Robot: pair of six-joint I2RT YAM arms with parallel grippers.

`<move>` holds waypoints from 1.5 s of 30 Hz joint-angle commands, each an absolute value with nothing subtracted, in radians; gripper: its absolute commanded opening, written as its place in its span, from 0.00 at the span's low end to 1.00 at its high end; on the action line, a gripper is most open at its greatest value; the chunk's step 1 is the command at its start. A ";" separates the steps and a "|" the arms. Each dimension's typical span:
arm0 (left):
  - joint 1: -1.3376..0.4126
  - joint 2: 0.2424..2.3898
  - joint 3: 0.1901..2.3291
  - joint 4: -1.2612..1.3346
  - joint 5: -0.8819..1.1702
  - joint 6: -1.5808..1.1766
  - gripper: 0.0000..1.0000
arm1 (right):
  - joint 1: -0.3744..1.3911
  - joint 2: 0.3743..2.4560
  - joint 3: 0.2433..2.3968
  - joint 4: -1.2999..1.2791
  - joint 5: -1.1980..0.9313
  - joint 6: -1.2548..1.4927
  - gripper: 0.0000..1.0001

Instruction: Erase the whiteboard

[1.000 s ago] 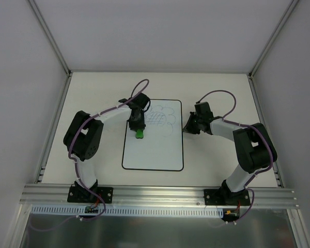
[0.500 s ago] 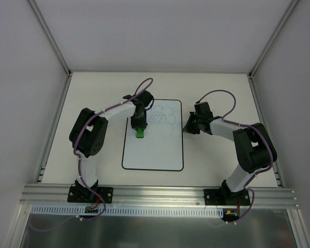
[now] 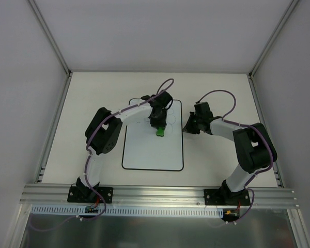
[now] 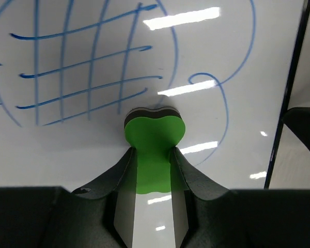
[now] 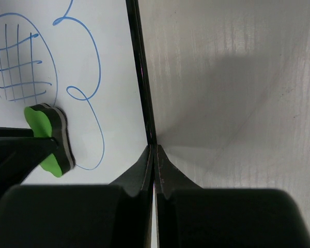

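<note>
The whiteboard (image 3: 152,152) lies flat mid-table, white with a thin black border. A blue doodle (image 4: 88,67) of a hatched oval and loops covers its upper part. My left gripper (image 3: 159,126) is over the board's upper right, shut on a green eraser (image 3: 159,132). In the left wrist view the eraser (image 4: 154,137) sits pinched between the fingers (image 4: 182,175), its face down on the board just below the hatching. My right gripper (image 5: 154,148) is shut with nothing in it, its tips resting at the board's right black border (image 5: 140,77). In that view the eraser (image 5: 49,137) appears at the left.
The board rests on a pale table (image 3: 217,155) enclosed by white walls on three sides. An aluminium rail (image 3: 155,194) with both arm bases runs along the near edge. The right arm's elbow (image 3: 253,147) stands right of the board.
My left gripper has carried the eraser rightward over the board, from its upper left to its upper right. The right arm has stayed put.
</note>
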State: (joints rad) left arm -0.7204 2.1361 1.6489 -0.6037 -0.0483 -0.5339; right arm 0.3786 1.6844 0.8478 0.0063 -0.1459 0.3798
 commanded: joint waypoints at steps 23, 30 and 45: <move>-0.537 2.264 1.756 -0.753 -0.049 -0.423 0.00 | 0.385 1.735 0.850 -0.098 -0.092 0.333 0.01; -0.667 2.378 1.904 -0.811 -0.032 -0.417 0.00 | 0.385 1.735 0.853 -0.106 -0.087 0.331 0.01; -0.397 2.212 1.736 -0.816 -0.123 -0.460 0.00 | 0.384 1.735 0.853 -0.106 -0.091 0.327 0.01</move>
